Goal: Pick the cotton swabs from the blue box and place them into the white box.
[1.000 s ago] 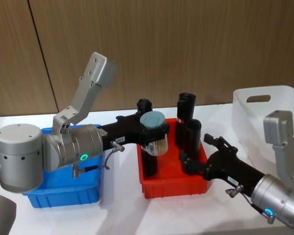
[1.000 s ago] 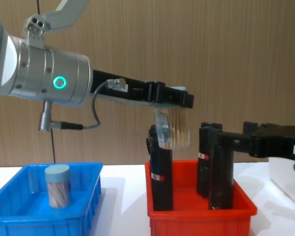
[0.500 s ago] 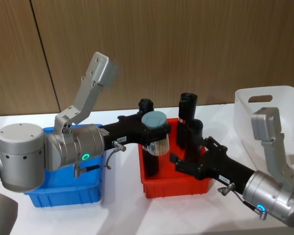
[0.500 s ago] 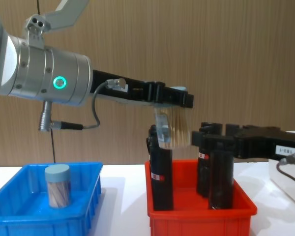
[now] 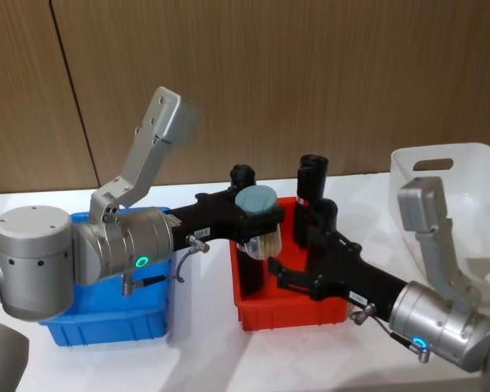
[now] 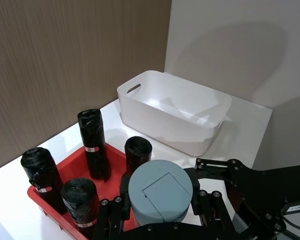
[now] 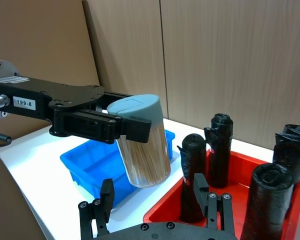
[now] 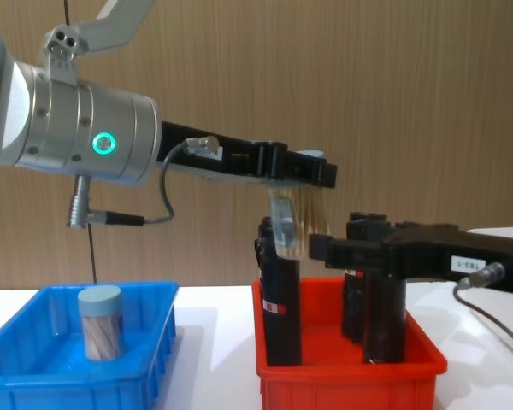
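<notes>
My left gripper is shut on one tub of cotton swabs, held tilted in the air above the red bin. Its grey-blue lid and tan sticks show clearly. My right gripper reaches in from the right, open, with its fingers spread just short of the tub's lower half and not touching it. A second tub of cotton swabs stands upright in the blue box. At the far right sits the white box, with nothing seen in it.
A red bin stands between the blue and white boxes, directly beneath both grippers. Several tall black rolls stand upright in it, and their tops reach nearly to the gripper fingers. A wooden wall is behind the table.
My right gripper has moved left across the red bin, from beside the rolls to just short of the held tub. The left arm and its tub have stayed still.
</notes>
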